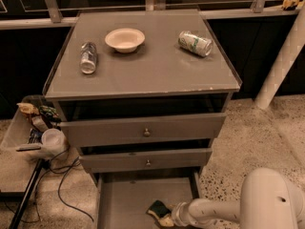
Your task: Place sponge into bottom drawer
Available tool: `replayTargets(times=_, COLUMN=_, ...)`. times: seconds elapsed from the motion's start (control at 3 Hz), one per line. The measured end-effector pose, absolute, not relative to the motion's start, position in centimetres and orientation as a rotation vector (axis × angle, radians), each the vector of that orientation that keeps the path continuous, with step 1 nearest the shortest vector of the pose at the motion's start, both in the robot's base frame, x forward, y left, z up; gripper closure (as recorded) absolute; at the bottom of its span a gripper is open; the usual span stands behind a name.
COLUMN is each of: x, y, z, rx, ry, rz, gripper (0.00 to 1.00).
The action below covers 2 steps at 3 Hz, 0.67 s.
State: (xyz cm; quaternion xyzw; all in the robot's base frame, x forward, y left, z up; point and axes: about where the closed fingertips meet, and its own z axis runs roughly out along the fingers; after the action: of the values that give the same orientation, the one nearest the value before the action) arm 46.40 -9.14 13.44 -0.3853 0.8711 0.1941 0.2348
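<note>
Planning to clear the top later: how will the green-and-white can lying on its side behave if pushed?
The can lies on its side on the flat cabinet top, so it will probably roll. It looks thin-walled, likely light and easily dented. The gripper is down in the bottom drawer, at the sponge.

Robot testing space, not a home: a grey cabinet [143, 75] stood on a speckled floor [257, 137] beside loose cables [62, 168], a tripod leg [26, 197] and a clutter bin [12, 132], with the gripper [167, 218] low in the bottom drawer [128, 199].
</note>
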Motion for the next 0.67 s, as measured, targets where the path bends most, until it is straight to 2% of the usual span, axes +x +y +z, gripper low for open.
replayTargets(times=0.33, x=46.4, y=-9.14, z=13.44, rx=-1.057, ry=2.39, rz=0.533, gripper=0.13)
replayTargets(times=0.67, x=46.4, y=-9.13, z=13.44, rx=-1.057, ry=2.39, rz=0.533, gripper=0.0)
